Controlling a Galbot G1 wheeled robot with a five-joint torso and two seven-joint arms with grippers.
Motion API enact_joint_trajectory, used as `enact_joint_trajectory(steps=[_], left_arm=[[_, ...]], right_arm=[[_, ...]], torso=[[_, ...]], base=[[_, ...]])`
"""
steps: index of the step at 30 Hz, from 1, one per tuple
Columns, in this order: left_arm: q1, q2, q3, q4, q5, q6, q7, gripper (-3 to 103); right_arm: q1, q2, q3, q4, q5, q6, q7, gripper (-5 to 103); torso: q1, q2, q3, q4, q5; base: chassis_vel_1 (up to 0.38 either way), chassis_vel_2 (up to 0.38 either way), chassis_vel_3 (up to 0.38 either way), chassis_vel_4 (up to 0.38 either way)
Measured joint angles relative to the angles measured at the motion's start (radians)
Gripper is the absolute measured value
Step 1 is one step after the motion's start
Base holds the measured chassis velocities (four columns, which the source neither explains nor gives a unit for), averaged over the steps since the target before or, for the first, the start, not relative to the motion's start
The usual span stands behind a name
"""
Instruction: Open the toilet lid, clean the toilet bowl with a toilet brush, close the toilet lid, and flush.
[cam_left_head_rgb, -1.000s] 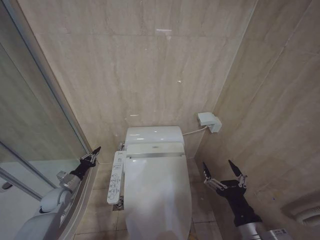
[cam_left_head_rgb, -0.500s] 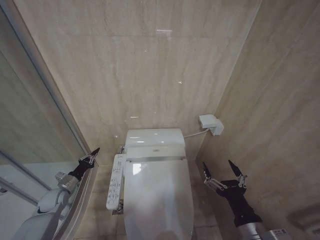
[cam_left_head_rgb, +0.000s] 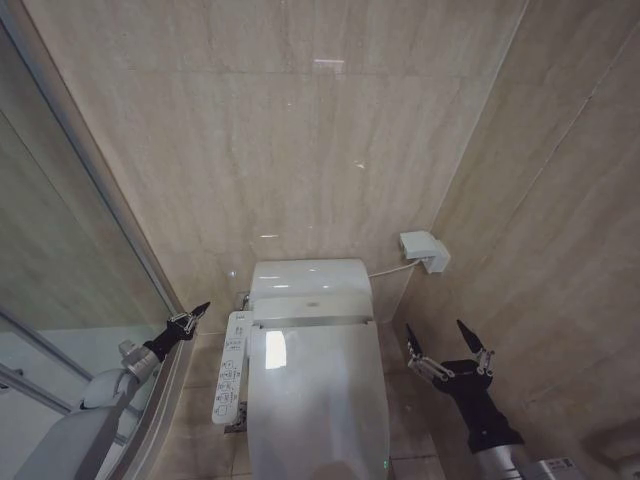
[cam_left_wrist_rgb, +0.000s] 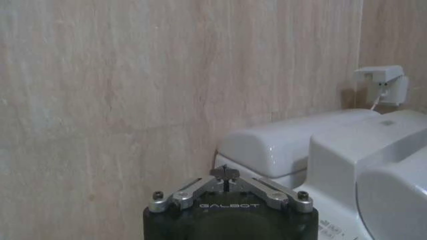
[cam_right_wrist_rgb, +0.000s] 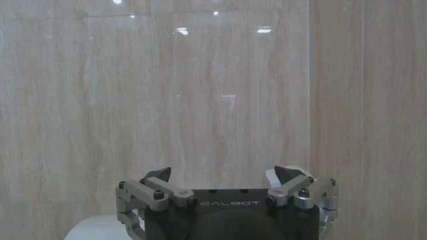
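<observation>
The toilet lid (cam_left_head_rgb: 318, 400) is down, white and glossy, covering the toilet bowl, which is hidden beneath it. A white button strip (cam_left_head_rgb: 228, 372) runs along the toilet's left side. My left gripper (cam_left_head_rgb: 192, 318) hovers left of the strip beside the glass partition, shut on nothing; its closed tips (cam_left_wrist_rgb: 226, 173) point toward the toilet's rear housing (cam_left_wrist_rgb: 293, 145). My right gripper (cam_left_head_rgb: 447, 340) hangs right of the toilet near the side wall, open and empty, its fingers (cam_right_wrist_rgb: 157, 175) spread wide. The toilet brush is out of view.
A glass shower partition (cam_left_head_rgb: 85, 260) stands close on the left. Tiled walls close in behind and on the right. A small white wall box (cam_left_head_rgb: 424, 249) with a cable sits right of the toilet's rear housing (cam_left_head_rgb: 308, 278). Narrow floor strips flank the toilet.
The whole picture has shifted a little as the camera moved, so the toilet sits slightly lower in view. My right gripper holds about the same pose; my left has sunk and turned a little.
</observation>
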Motion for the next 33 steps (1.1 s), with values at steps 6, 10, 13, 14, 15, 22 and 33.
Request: enact_joint_trajectory(steps=[6,10,13,14,15,22,33], left_arm=[[-0.056,-0.024,0.032,0.069,0.001,-0.023,0.042,0],[-0.076,-0.039,0.045,0.088,0.005,-0.026,0.052,0],[-0.095,-0.049,0.055,0.109,0.007,-0.028,0.059,0],[-0.108,-0.053,0.060,0.121,0.008,-0.031,0.064,0],[-0.120,-0.057,0.066,0.135,0.008,-0.035,0.070,0],[-0.192,-0.078,0.095,0.218,0.010,-0.053,0.103,0],[-0.270,-0.133,0.120,0.348,0.035,-0.068,0.161,0]], right_arm=[[0.000,0.000,0.000,0.000,0.000,0.000,0.000,100],[0.000,0.000,0.000,0.000,0.000,0.000,0.000,100],[0.000,0.000,0.000,0.000,0.000,0.000,0.000,100],[0.000,0.000,0.000,0.000,0.000,0.000,0.000,100],[0.000,0.000,0.000,0.000,0.000,0.000,0.000,100],[0.000,0.000,0.000,0.000,0.000,0.000,0.000,100],[0.000,0.000,0.000,0.000,0.000,0.000,0.000,100]], torso=[[0.000,0.000,0.000,-0.0002,0.0001],[0.000,0.000,0.000,0.0000,0.0001],[0.000,0.000,0.000,-0.0001,0.0000],[0.000,0.000,0.000,-0.0001,0.0001],[0.000,0.000,0.000,-0.0001,0.0002],[0.000,0.000,0.000,-0.0001,0.0001],[0.000,0.000,0.000,-0.0001,0.0000]], base=[[0.000,0.000,0.000,0.000],[0.000,0.000,0.000,0.000],[0.000,0.000,0.000,0.000],[0.000,0.000,0.000,0.000],[0.000,0.000,0.000,0.000],[0.000,0.000,0.000,0.000],[0.000,0.000,0.000,0.000]])
